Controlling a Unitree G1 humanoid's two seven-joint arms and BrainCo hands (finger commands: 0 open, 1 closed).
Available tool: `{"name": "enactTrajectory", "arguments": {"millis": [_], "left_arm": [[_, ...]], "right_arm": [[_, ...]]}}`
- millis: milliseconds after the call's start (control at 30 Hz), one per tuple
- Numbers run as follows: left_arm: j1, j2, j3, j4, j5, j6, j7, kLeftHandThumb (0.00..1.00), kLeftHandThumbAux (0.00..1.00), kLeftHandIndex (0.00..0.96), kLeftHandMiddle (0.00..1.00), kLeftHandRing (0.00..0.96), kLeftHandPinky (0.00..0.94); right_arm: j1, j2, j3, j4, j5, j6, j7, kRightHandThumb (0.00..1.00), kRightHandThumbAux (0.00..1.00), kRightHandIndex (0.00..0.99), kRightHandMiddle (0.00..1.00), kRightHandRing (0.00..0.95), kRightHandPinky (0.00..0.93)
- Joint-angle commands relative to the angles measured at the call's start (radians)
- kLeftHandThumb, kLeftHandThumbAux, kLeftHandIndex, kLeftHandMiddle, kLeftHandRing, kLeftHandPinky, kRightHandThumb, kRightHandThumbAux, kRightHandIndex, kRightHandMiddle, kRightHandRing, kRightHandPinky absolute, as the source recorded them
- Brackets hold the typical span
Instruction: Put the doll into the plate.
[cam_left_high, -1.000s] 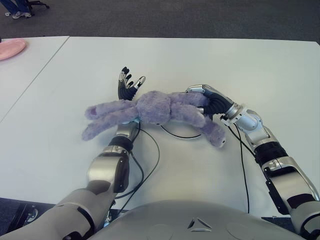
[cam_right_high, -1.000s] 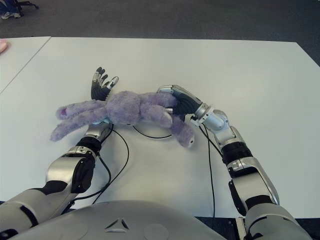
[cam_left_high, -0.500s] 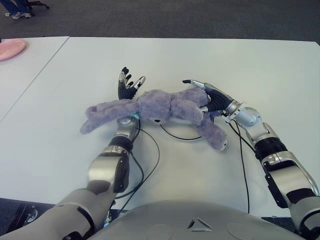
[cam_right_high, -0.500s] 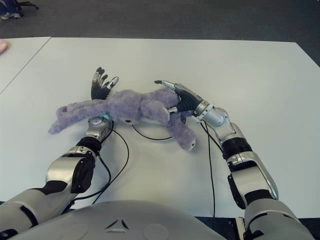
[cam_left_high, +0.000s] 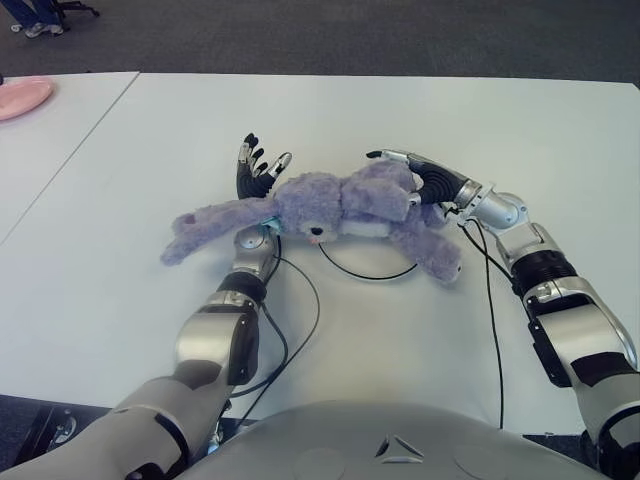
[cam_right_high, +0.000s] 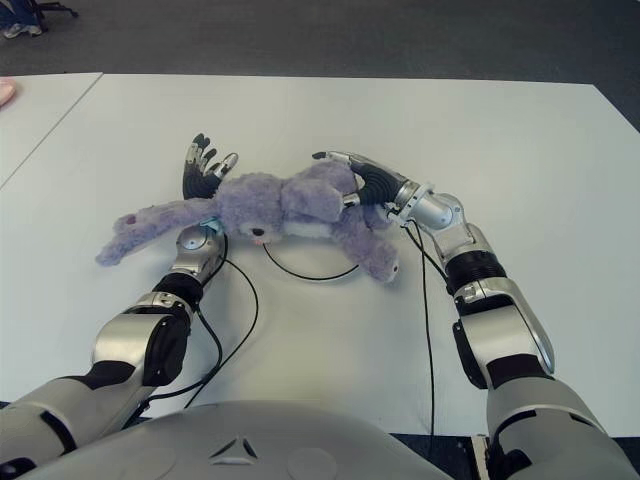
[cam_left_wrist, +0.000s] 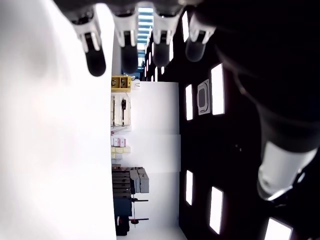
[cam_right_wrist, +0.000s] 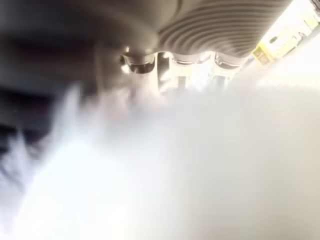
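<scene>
The purple plush doll (cam_left_high: 340, 205) lies stretched across the middle of the white table (cam_left_high: 420, 110), its face turned toward me. My right hand (cam_left_high: 412, 182) is open against its body on the right, with fingers laid over the top of the fur. The right wrist view shows mostly a pale blur below those fingers (cam_right_wrist: 170, 65). My left hand (cam_left_high: 256, 167) lies on its edge, palm facing right, just left of the doll's head, fingers spread and holding nothing, with one long doll limb draped across its wrist. The pink plate (cam_left_high: 22, 97) sits far off at the left, on the neighbouring table.
A black cable (cam_left_high: 365, 272) loops on the table just in front of the doll, and more cable runs along both forearms. A seam (cam_left_high: 75, 150) separates this table from the one with the plate. Dark floor lies beyond the far edge.
My right hand has shifted slightly right and away, rolling the doll so its face shows and swinging its leg to the right. The left hand has not moved.
</scene>
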Motion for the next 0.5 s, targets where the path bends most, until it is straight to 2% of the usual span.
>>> {"name": "enactTrajectory", "arguments": {"millis": [33, 167, 500], "left_arm": [[0.256, -0.084, 0.003, 0.185, 0.002, 0.067, -0.024, 0.000, 0.681, 0.057, 0.092, 0.113, 0.167], [0.254, -0.084, 0.003, 0.185, 0.001, 0.068, -0.025, 0.000, 0.691, 0.057, 0.092, 0.114, 0.167], [0.253, -0.085, 0.006, 0.185, -0.001, 0.070, -0.026, 0.000, 0.705, 0.057, 0.094, 0.114, 0.167]], "right_arm": [[-0.023, 0.018, -0.046, 0.015, 0.100, 0.066, 0.138, 0.078, 0.403, 0.000, 0.000, 0.000, 0.000], [-0.033, 0.031, -0.067, 0.032, 0.124, 0.084, 0.165, 0.109, 0.392, 0.000, 0.000, 0.000, 0.000], [-0.056, 0.051, -0.106, 0.081, 0.109, 0.104, 0.143, 0.137, 0.352, 0.000, 0.000, 0.000, 0.000]]}}
